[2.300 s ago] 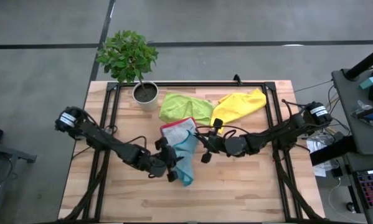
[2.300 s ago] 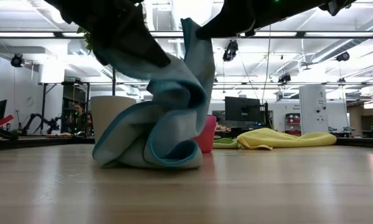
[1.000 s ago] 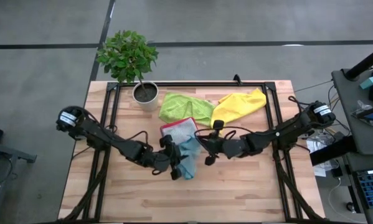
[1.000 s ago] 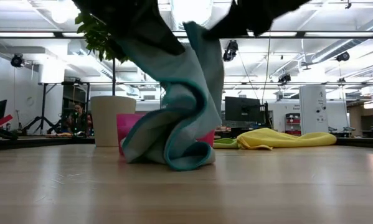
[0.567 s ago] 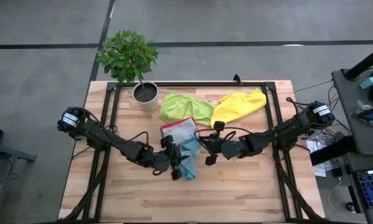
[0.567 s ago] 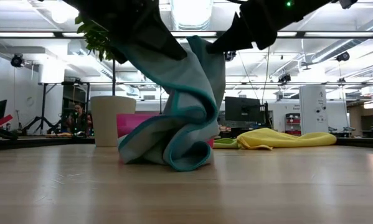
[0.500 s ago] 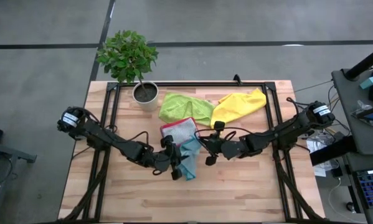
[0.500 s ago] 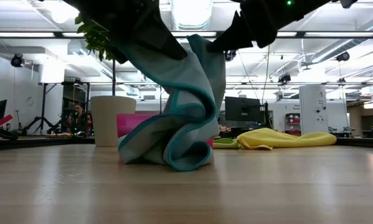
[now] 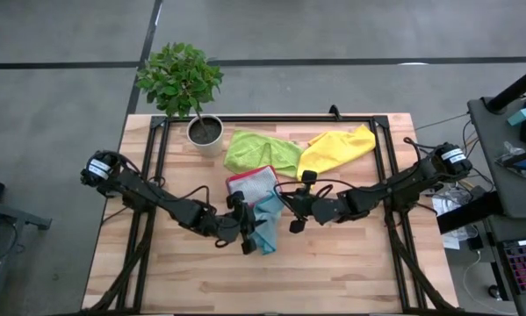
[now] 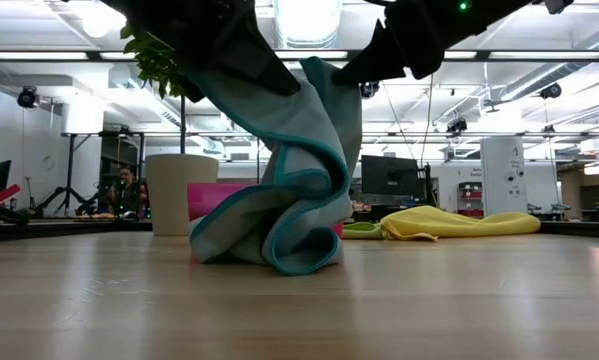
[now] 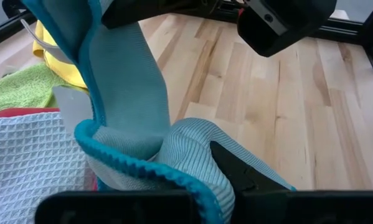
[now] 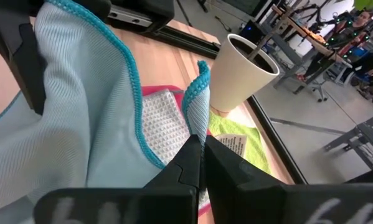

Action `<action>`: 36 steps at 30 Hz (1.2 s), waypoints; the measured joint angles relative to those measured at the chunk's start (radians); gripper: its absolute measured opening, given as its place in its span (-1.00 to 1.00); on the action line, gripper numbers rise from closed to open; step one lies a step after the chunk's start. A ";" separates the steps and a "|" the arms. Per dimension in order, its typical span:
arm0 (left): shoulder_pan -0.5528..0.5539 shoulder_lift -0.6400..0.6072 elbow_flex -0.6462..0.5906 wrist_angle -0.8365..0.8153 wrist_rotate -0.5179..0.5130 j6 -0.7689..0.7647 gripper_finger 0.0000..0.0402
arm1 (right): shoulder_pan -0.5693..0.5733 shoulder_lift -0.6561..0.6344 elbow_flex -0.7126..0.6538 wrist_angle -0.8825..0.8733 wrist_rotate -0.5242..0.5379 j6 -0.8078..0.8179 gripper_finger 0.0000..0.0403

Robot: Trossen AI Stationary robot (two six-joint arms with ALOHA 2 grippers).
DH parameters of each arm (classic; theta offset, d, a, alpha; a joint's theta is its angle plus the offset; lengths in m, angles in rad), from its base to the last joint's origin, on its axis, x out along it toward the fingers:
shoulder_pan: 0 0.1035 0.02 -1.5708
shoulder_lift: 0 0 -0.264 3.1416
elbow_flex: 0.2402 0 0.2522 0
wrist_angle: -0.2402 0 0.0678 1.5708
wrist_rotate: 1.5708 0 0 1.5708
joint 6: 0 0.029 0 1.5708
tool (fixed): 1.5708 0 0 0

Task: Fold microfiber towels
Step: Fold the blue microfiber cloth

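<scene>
Pincers both clamped on teal towel (image 9: 264, 221): left pincer (image 9: 250, 230), right pincer (image 9: 284, 211). Soft, light, floppy; best pinched at hemmed corners.

Bare table (image 9: 333, 263) lies open in front; the potted plant (image 9: 204, 127), green towel (image 9: 258, 151) and yellow towel (image 9: 337, 147) crowd the back.

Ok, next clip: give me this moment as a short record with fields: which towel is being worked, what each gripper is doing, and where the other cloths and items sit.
towel in work: teal-blue towel, held up at two points, lower part bunched on the wooden table
left gripper: shut on one edge of it
right gripper: shut on its teal-trimmed edge
grey waffle cloth: lying on the pink tray, just behind the held towel
lime green towel: crumpled at the far side
yellow towel: crumpled beside the green one
potted plant: far left corner
</scene>
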 joint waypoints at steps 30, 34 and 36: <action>-0.001 0.000 -0.003 -0.015 0.018 0.001 -1.00 | 0.020 -0.126 0.007 -0.230 -0.070 0.115 -0.96; -0.002 -0.028 -0.003 -0.011 0.059 0.004 -1.00 | 0.038 -0.181 0.011 -0.284 -0.112 0.178 -0.96; -0.002 -0.036 -0.002 -0.019 0.076 0.023 -1.00 | 0.053 -0.209 0.011 -0.288 -0.114 0.199 -0.96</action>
